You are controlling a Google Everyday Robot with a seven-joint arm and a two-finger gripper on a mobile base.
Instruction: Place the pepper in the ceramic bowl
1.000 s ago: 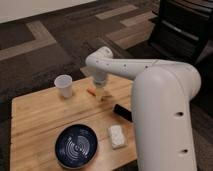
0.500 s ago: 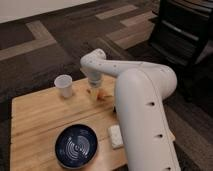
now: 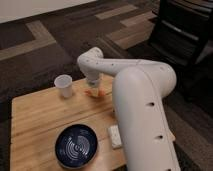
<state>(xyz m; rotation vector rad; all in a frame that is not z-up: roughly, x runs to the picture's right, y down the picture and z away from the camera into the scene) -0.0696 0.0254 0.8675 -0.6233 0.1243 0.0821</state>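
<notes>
Camera view: wooden table point(image 3: 35, 120) on dark carpet point(image 3: 45, 55) | gripper point(image 3: 93, 86) hung low just right of the white cup point(image 3: 64, 85); its grip could not be told | pepper point(image 3: 95, 93) lay just right of the cup, directly under the gripper, long axis unclear | bowl point(image 3: 60, 150) sat well apart from the cup, toward the camera, empty

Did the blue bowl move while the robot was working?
No. The ceramic bowl sits in the same spot near the table's front edge; the gripper is down at the pepper.
</notes>
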